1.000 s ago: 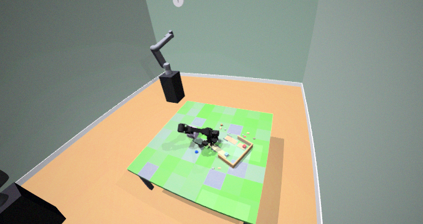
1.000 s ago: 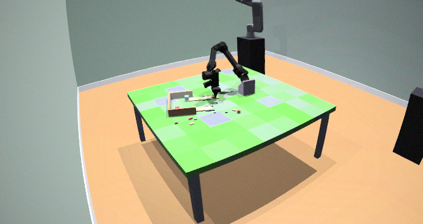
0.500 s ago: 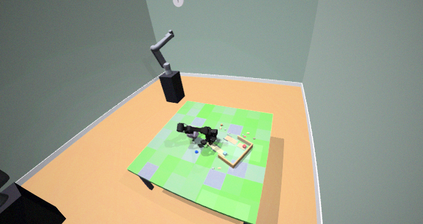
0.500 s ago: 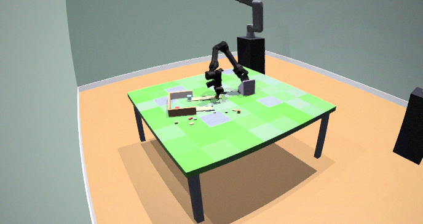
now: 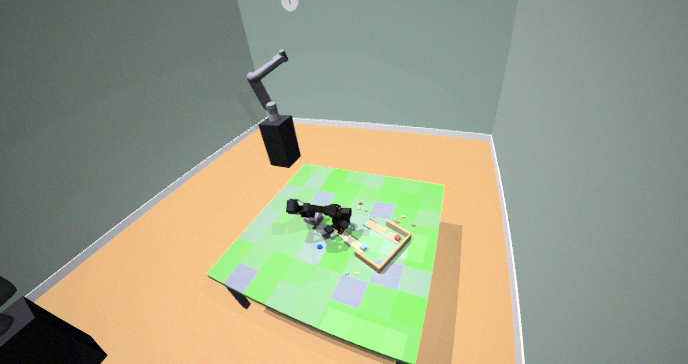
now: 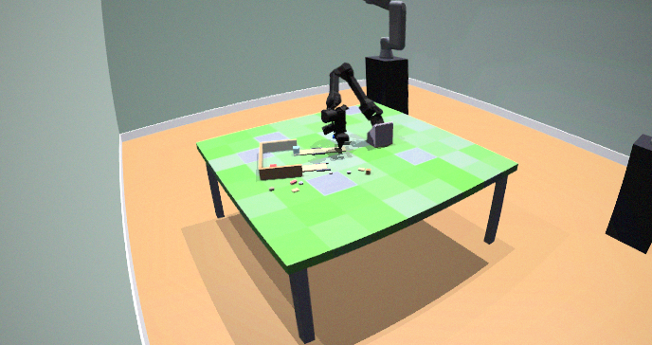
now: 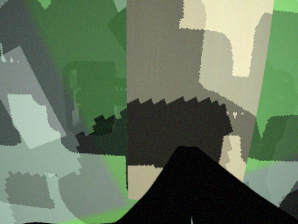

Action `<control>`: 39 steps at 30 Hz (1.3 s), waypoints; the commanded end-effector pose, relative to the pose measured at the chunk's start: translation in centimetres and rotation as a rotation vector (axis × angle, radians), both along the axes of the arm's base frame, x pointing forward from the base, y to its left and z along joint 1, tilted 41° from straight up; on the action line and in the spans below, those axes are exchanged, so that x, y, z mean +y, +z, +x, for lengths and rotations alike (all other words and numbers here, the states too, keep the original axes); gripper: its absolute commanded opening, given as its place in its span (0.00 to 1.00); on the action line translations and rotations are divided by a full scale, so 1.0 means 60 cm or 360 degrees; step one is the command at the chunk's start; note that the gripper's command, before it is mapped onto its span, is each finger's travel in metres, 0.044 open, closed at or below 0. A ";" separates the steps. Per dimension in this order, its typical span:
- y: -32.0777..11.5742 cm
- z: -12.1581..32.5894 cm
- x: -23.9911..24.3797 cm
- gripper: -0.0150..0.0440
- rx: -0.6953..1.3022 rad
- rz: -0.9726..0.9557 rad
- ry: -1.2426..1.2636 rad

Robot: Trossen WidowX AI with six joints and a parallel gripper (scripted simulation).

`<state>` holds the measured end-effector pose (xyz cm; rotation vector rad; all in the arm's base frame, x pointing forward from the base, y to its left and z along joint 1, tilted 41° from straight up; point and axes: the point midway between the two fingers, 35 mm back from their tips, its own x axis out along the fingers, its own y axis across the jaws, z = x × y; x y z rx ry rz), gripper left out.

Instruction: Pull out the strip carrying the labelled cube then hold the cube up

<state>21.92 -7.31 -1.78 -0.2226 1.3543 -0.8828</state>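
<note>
Gripper, fingers fully closed and empty, presses onto the strip; its tips show as a black wedge in the wrist view.

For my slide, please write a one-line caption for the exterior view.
Arm with shut end effector pressing on a strip that carries a light-blue cube beside a wooden frame.

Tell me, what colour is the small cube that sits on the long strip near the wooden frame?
Light blue. The cube on the strip shows best in the exterior view.

Two high room views; wrist looks down.
</note>
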 end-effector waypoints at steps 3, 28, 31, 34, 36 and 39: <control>-0.011 -0.031 0.002 0.25 0.0042 0.0013 -0.0027; -0.024 -0.083 0.023 0.25 0.0045 0.0015 -0.0027; -0.025 -0.090 0.025 0.25 0.0046 0.0015 -0.0027; -0.027 -0.095 0.027 0.25 0.0046 0.0015 -0.0027; -0.027 -0.097 0.028 0.25 0.0046 0.0015 -0.0027; -0.027 -0.097 0.028 0.25 0.0046 0.0015 -0.0027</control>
